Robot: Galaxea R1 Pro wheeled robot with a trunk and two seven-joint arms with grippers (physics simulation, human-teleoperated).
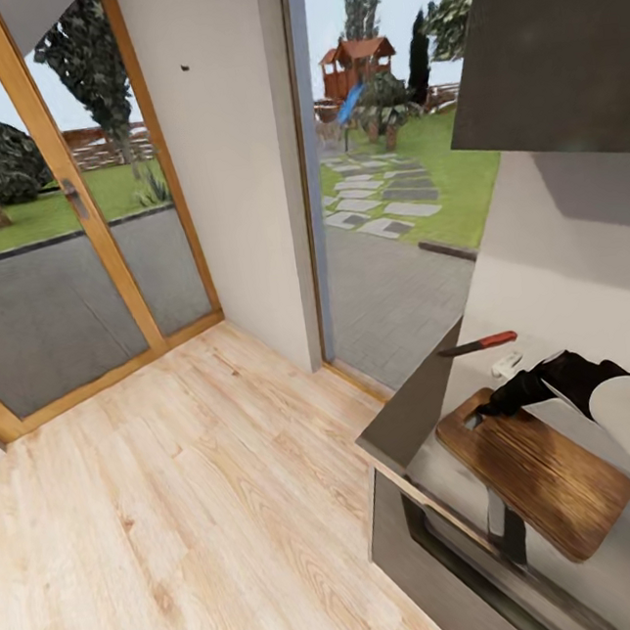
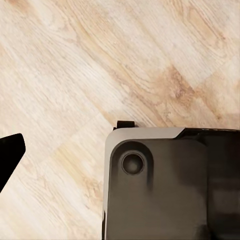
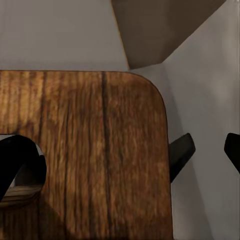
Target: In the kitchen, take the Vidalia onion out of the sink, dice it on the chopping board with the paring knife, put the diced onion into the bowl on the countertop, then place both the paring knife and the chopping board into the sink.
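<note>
The brown wooden chopping board (image 1: 536, 470) is held up over the grey countertop (image 1: 415, 406) at the lower right. In the right wrist view the chopping board (image 3: 90, 150) has a cut-out grip hole. My right gripper (image 1: 491, 410) is at the board's far-left end. Up close, the right gripper (image 3: 206, 151) is open, one dark finger passing through the grip hole and under the board, its tip showing past the edge. The paring knife (image 1: 476, 344), red handle and dark blade, lies behind the board. A small whitish lump (image 1: 505, 364) sits beside it, too small to identify. My left gripper's one visible finger (image 2: 10, 152) hangs over the floor. The sink and bowl are out of view.
Light wooden floor (image 1: 181, 509) spreads to the left. Glass doors in wooden frames (image 1: 99, 243) and a white wall pillar (image 1: 238, 167) stand behind. A dark overhead unit (image 1: 556, 29) hangs above the counter. The cabinet front's bar handle (image 1: 452, 549) faces the floor. My grey base (image 2: 160, 185) is below the left arm.
</note>
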